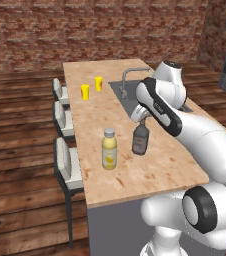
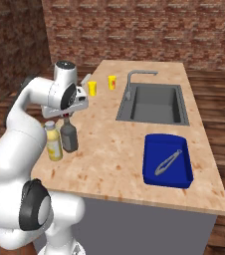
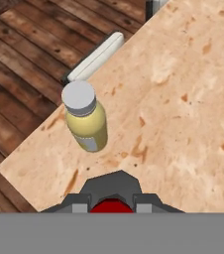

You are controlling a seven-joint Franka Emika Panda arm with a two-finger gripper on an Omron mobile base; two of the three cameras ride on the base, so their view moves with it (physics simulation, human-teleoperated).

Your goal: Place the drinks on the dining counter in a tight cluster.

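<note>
- Light-wood table point(image 1: 150, 170) carries two drinks: the yellow bottle point(image 1: 109, 148) stands near the stool-side edge, and the dark bottle point(image 1: 140, 138) stands upright just beside it.
- Jaws point(image 1: 142, 121) are narrowed onto the dark bottle's red cap point(image 3: 112, 206), holding it from above.
- Judged from this, two drinks are nearly clustered; releasing remains.
- Whether the dark bottle's base touches the table is hard to tell.
- Two yellow cups point(image 1: 91, 88) stand well apart from the bottles, near the sink point(image 2: 155, 102).
</note>
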